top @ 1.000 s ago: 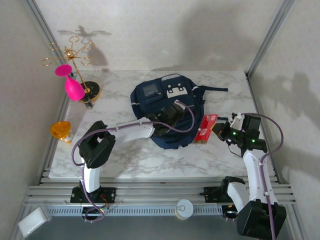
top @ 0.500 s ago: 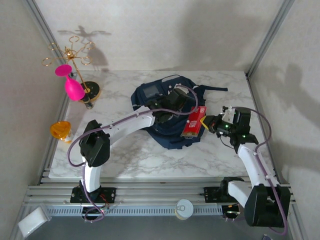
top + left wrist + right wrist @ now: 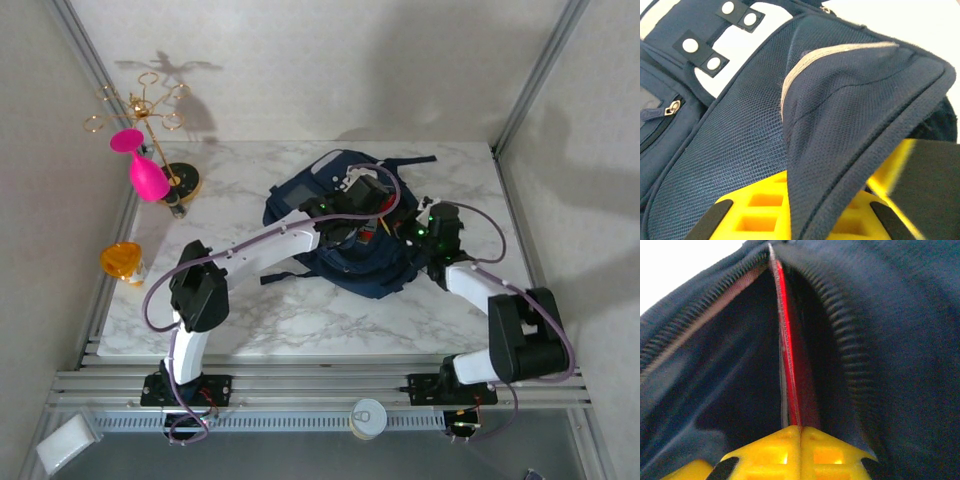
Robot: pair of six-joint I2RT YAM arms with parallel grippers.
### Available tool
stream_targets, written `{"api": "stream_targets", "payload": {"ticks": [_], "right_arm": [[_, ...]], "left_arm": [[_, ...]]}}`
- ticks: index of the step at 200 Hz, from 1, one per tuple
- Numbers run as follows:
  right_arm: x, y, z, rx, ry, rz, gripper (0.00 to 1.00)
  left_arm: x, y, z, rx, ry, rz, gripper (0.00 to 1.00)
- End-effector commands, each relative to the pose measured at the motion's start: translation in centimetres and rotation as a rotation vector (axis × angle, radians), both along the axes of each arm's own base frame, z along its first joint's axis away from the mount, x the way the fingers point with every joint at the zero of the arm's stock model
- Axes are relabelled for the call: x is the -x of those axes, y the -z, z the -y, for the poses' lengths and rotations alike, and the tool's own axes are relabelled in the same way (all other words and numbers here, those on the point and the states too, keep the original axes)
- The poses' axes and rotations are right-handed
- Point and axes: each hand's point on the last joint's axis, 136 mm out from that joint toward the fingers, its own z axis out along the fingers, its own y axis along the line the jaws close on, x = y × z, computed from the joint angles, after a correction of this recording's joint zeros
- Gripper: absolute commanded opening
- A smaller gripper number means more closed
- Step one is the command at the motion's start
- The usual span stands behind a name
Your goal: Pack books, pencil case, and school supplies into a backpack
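The navy backpack [image 3: 330, 265] lies mid-table with its main zip mouth [image 3: 840, 340] gaping toward the right. My left gripper [image 3: 352, 220] is shut on the backpack's mesh-lined top flap [image 3: 850, 125], and the fabric edge is pinched between its yellow fingers [image 3: 760, 205]. My right gripper [image 3: 408, 236] reaches into the opening from the right, shut on the flat red school supplies pack [image 3: 790, 365]. The pack stands edge-on inside the dark interior, and a sliver of it [image 3: 372, 235] shows from above. The books and the pencil case are hidden.
A gold wire stand [image 3: 150, 110] with a pink goblet [image 3: 145, 178] stands at the back left. An orange cup [image 3: 122, 262] sits at the left edge. Metal frame posts rise at both sides. A white-lidded can [image 3: 368, 417] rests on the rails in front.
My right gripper has carried the red pack leftward from beside the backpack into its opening. My left gripper has closed on the flap and lifted it away toward the back, shifting the backpack.
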Motion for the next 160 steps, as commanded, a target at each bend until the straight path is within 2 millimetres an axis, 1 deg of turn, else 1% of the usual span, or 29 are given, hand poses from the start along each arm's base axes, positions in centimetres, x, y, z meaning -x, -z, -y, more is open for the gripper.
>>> {"api": "stream_targets", "payload": {"ticks": [1, 10, 22, 33, 43, 51, 71, 81, 92, 107, 120, 142, 160], "right_arm": [[-2.6, -1.7, 0.2, -0.035, 0.120, 0.090, 0.01], [-2.7, -1.2, -0.6, -0.029, 0.096, 0.078, 0.05], [-2.7, -1.1, -1.7, -0.005, 0.046, 0.081, 0.12], [-2.5, -0.4, -1.9, 0.026, 0.027, 0.054, 0.15], [-2.1, 0.1, -1.5, 0.058, 0.028, 0.039, 0.18], [-1.8, 0.2, -1.1, 0.086, 0.036, 0.034, 0.22], [-0.7, -0.5, 0.2, 0.156, 0.069, 0.033, 0.36], [-0.3, -0.8, 0.9, 0.192, 0.093, 0.037, 0.41], [0.0, -0.8, 1.7, 0.236, 0.117, 0.021, 0.44], [0.1, -0.8, 2.2, 0.281, 0.123, -0.001, 0.45], [0.1, 0.1, 2.0, 0.300, 0.110, -0.049, 0.44], [-0.3, 2.0, 1.0, 0.300, 0.071, -0.115, 0.33], [-1.1, 2.4, -0.7, 0.282, 0.024, -0.114, 0.24]], "left_arm": [[-2.1, -6.9, 0.5, 0.213, -0.106, 0.115, 0.00], [-2.4, -7.0, 0.5, 0.237, -0.107, 0.109, 0.00], [-2.5, -7.0, 0.7, 0.250, -0.099, 0.108, 0.00], [-2.9, -6.7, 0.5, 0.243, -0.110, 0.106, 0.00], [-3.2, -6.5, 0.1, 0.245, -0.122, 0.101, 0.00], [-3.4, -6.4, -0.1, 0.246, -0.128, 0.101, 0.00], [-3.5, -6.0, -0.5, 0.247, -0.135, 0.100, 0.00], [-3.6, -6.0, -0.5, 0.249, -0.134, 0.101, 0.00], [-3.7, -6.0, -0.6, 0.250, -0.136, 0.101, 0.00], [-3.7, -5.9, -0.6, 0.253, -0.135, 0.101, 0.00], [-3.8, -5.8, -0.5, 0.253, -0.131, 0.099, 0.00], [-3.7, -5.7, -0.4, 0.260, -0.129, 0.094, 0.00], [-3.6, -5.5, -0.3, 0.265, -0.125, 0.086, 0.00]]}}
